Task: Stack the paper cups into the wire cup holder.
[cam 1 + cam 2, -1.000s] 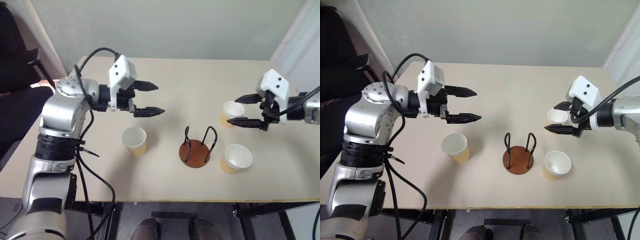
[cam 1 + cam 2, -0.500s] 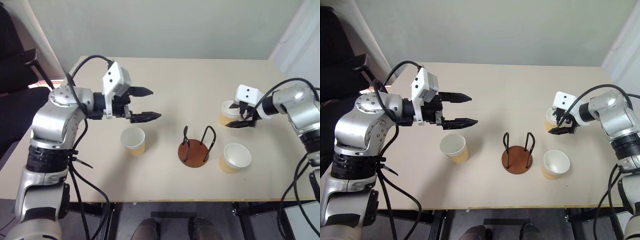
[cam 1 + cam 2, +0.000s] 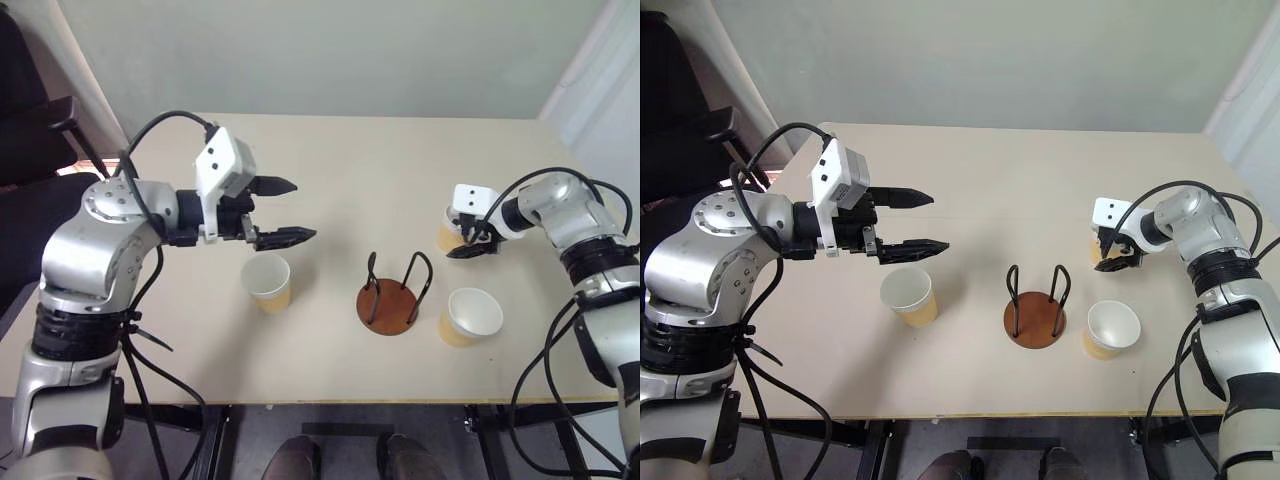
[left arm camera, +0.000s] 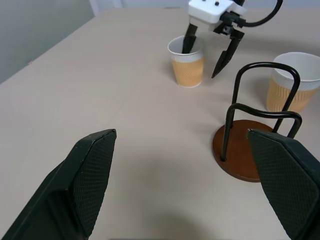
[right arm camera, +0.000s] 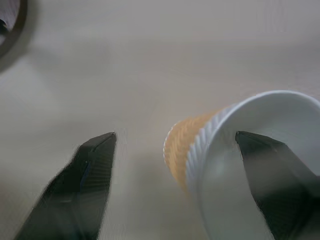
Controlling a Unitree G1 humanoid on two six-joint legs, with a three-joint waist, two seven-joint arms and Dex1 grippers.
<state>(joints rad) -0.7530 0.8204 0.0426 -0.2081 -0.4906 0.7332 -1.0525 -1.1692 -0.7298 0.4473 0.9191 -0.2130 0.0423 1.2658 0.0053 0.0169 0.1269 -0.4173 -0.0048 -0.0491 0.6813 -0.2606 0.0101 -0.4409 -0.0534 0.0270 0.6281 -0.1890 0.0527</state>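
Note:
Three paper cups stand upright on the table. One cup (image 3: 268, 281) is left of the wire cup holder (image 3: 385, 308), one (image 3: 470, 315) sits just right of it, and the third (image 3: 446, 238) is behind that one. My right gripper (image 3: 458, 244) is open and straddles the third cup's wall (image 5: 220, 145). One finger (image 4: 187, 42) is inside the rim, the other (image 4: 222, 57) outside, with a gap to the wall. My left gripper (image 3: 300, 210) hovers open and empty above the table, just behind the left cup. The holder has no cup in it.
The beige table (image 3: 350, 150) ends in a front edge close to the cups and the holder. A dark chair (image 3: 30, 150) stands off the table's left side. A pale wall runs behind the far edge.
My right gripper has come down and in over the far right cup, with one finger now dipped inside its rim, and its jaws have narrowed a little. The left gripper has barely shifted.

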